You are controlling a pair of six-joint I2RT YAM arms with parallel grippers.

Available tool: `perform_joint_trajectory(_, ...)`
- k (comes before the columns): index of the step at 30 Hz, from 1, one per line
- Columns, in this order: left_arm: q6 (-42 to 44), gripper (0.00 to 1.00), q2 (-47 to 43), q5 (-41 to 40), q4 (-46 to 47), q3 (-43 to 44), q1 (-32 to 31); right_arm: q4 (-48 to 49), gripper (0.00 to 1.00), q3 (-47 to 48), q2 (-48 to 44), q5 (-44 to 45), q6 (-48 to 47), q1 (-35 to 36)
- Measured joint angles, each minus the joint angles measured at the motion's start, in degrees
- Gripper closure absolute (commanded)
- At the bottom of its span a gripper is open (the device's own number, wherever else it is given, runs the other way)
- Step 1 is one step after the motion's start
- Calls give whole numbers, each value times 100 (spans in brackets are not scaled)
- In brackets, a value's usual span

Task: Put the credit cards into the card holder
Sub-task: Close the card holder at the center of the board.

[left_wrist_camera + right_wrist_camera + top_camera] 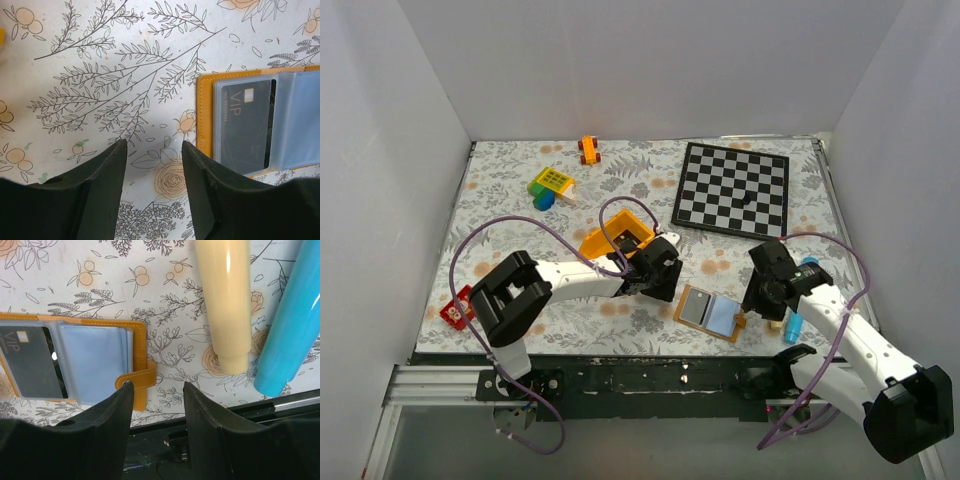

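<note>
The tan card holder (712, 313) lies open near the table's front edge, its pale blue sleeves (92, 360) showing. A black credit card (245, 125) marked VIP sits in the left sleeve; it also shows in the right wrist view (30, 362). My left gripper (154, 150) is open and empty, just left of the holder (205, 115) above the floral cloth. My right gripper (158, 390) is open and empty, its left finger beside the holder's snap strap (136, 381). In the top view the left gripper (662, 283) and right gripper (758, 300) flank the holder.
A cream cylinder (225, 305) and a blue cylinder (287, 320) lie right of the holder. A yellow bin (617, 238) sits behind the left gripper. A chequered board (734, 187), a yellow-green block toy (550, 184), an orange toy car (588, 149) and a red block (454, 310) lie around.
</note>
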Motion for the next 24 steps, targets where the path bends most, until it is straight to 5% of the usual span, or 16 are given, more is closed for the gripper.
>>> perform_joint_trajectory(13, 83, 54, 142, 118, 111, 4, 0, 549, 38, -385, 247, -297, 492, -50)
perform_joint_trajectory(24, 83, 55, 184, 170, 151, 44, 0, 601, 43, -20, 802, -767, 74, -48)
